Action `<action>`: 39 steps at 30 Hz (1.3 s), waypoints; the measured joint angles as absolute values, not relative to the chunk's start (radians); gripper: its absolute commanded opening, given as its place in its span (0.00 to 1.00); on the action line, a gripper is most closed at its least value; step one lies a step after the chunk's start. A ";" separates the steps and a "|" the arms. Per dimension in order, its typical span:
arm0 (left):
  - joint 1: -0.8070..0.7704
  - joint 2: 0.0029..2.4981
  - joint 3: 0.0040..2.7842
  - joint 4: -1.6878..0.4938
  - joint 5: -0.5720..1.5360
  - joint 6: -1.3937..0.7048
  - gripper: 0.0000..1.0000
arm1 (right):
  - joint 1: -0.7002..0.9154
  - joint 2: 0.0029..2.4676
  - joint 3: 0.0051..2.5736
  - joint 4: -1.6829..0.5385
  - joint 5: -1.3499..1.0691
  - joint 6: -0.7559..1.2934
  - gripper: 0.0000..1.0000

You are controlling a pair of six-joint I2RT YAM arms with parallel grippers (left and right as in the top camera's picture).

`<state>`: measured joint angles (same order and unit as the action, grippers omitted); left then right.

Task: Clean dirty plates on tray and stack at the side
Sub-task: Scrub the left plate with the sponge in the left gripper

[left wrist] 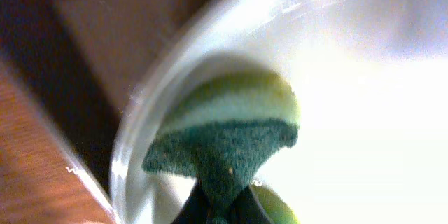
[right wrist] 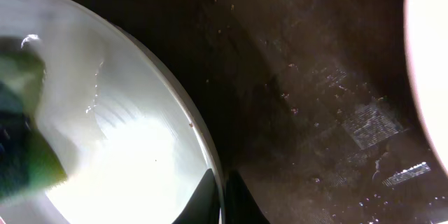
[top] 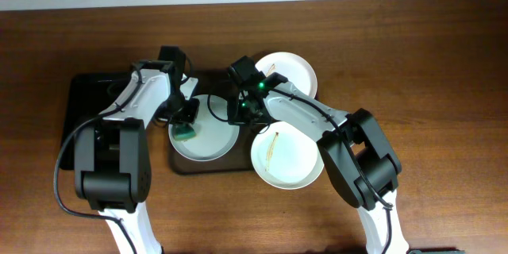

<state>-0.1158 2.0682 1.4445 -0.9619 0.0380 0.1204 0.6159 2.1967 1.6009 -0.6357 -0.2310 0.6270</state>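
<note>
Overhead view of a wooden table (top: pixel 429 48). A dark-brown tray (top: pixel 178 163) sits at the centre, its long side seeming to run left to right. Its right end is hidden under plates and the right arm, so the full outline cannot be made out.

Three round white plates are in view:
- The left plate (top: pixel 210 143) lies flat on the tray.
- The far plate (top: pixel 295 70) is at the far right.
- The near plate (top: pixel 290 167) is at the near right. It carries a thin brown streak (top: pixel 274 147) running roughly near to far.

Neither the far nor the near plate rests wholly on the tray.

The left gripper (left wrist: pixel 217 206) is closed tight on a green and yellow sponge (left wrist: pixel 231 136), which is pressed on the left side of the left plate, just inside its rim. That wrist view is blurred and the fingers are cut off at the picture's bottom edge.

The right gripper (right wrist: pixel 222 199) is narrowed onto the right rim of the left plate, with one finger inside the rim and one outside. Beside it in that view the tray's surface shows as dark and speckled.

A smaller black tray (top: pixel 83 103) lies to the left, partly covered by the left arm. Both arms cross above the tray and hide much of it.
</note>
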 measured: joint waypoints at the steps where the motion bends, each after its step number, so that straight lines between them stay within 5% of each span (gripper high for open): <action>1: -0.113 2.068 1.443 -0.989 0.099 0.142 0.01 | 0.616 2.197 1.601 -0.636 -0.231 0.626 0.04; 7: -0.117 2.071 1.419 -0.904 0.337 0.224 0.01 | 0.616 2.197 1.601 -0.634 -0.227 0.631 0.05; 15: -0.138 2.066 1.437 -0.890 -0.178 -0.133 0.01 | 0.615 2.197 1.601 -0.625 -0.228 0.643 0.05; 20: -0.145 2.067 1.424 -0.774 -0.249 -0.189 0.01 | 0.619 2.197 1.603 -0.614 -0.238 0.651 0.05; 24: -0.150 2.067 1.421 -0.641 0.033 0.057 0.01 | 0.607 2.197 1.604 -0.624 -0.233 0.654 0.04; 30: -0.176 2.070 1.421 -0.796 0.290 0.236 0.01 | 0.607 2.197 1.604 -0.630 -0.234 0.642 0.04; 39: -0.196 2.070 1.422 -0.620 -0.202 -0.115 0.01 | 0.615 2.197 1.604 -0.617 -0.238 0.643 0.05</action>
